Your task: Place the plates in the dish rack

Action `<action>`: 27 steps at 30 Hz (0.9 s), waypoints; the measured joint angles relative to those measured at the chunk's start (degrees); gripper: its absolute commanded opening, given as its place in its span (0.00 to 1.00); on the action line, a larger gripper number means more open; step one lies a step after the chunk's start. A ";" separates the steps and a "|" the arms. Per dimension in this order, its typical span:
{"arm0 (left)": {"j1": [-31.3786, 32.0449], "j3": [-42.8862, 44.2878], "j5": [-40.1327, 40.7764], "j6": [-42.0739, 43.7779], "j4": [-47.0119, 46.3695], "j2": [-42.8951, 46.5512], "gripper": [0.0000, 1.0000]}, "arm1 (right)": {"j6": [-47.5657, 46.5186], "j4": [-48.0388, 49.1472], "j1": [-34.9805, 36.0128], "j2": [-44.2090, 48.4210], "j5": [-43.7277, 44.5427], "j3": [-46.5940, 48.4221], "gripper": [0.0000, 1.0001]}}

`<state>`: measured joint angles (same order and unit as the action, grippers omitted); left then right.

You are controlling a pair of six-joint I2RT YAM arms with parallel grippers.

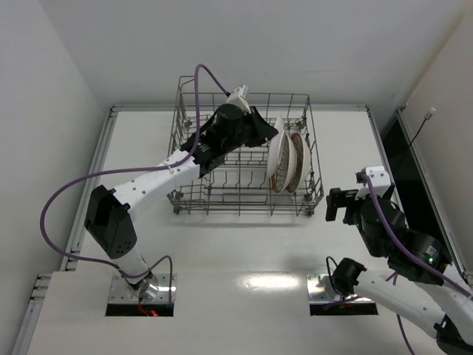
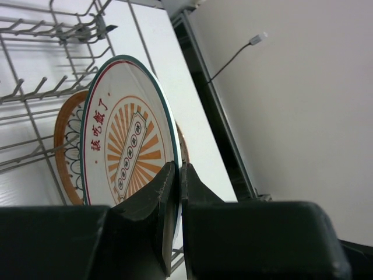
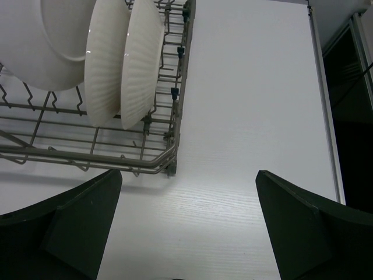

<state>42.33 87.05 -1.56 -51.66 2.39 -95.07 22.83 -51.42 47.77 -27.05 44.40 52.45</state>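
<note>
White walls, white table [image 1: 244,251] — left gripper [image 2: 178,178] pinches the sunburst plate [image 2: 125,137] in the dish rack [image 1: 222,198]; right gripper [image 3: 186,195] gapes apart.

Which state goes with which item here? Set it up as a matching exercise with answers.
1 sunburst plate
2 brown-rimmed plate
3 left pincer
4 right pincer

A open over the table beside the dish rack
B shut on a plate rim
C upright, gripped at its rim
D standing free in the rack

Pairs: 1-C, 2-D, 3-B, 4-A
</note>
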 measured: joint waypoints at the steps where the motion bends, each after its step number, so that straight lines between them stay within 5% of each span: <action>1: 0.44 -0.02 1.14 0.15 0.35 -0.09 0.00 | -0.11 0.04 0.00 0.00 -0.09 0.00 0.99; 27: 5.51 -0.59 15.58 1.36 2.73 -2.67 0.00 | -0.66 1.70 0.00 0.00 -1.16 -0.42 0.99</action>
<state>47.83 86.46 14.02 -50.30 5.13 -97.73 22.17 -49.71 47.77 -27.05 43.24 52.03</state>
